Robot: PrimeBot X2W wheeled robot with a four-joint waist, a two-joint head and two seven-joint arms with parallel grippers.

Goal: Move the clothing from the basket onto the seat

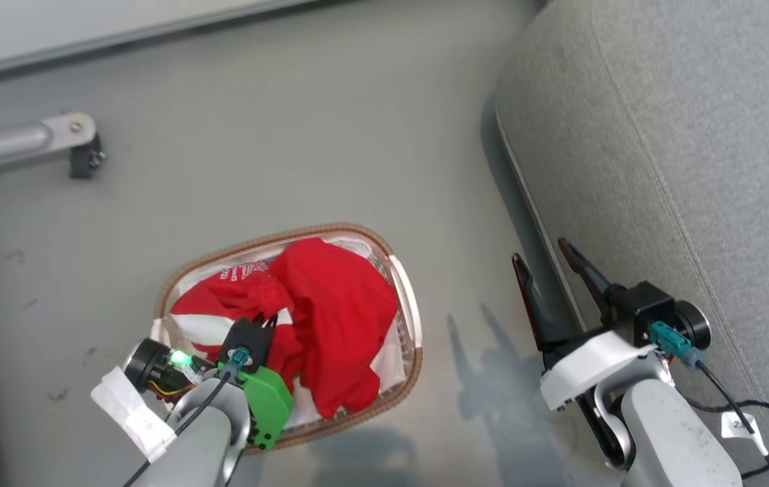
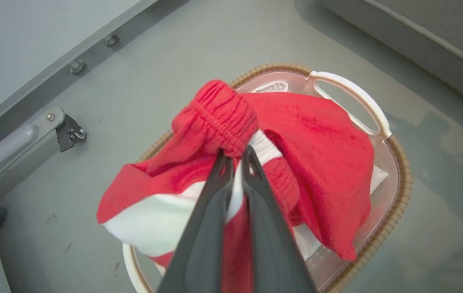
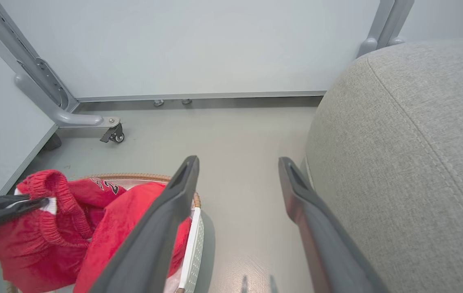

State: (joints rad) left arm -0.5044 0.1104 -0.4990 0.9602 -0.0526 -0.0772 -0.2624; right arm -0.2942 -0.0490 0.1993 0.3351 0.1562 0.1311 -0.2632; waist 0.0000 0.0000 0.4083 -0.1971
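Seat (image 1: 682, 135) stands on my right, its front edge running away from me. Left of it on the floor (image 1: 289, 135) I see the basket (image 1: 406, 297), long axis roughly crosswise, with the red clothing (image 1: 337, 318) heaped inside. My left gripper (image 2: 235, 160) is clamped on the striped garment's waistband. My right gripper (image 1: 540, 250) hangs spread wide and empty beside the seat.

You are looking at two red garments, one striped garment (image 2: 162, 211) and one plain garment (image 2: 321, 142), one basket (image 2: 404, 179), one seat (image 1: 695, 135), one caster (image 3: 114, 134), and two pincers: left pincer (image 2: 235, 156), right pincer (image 1: 540, 251).
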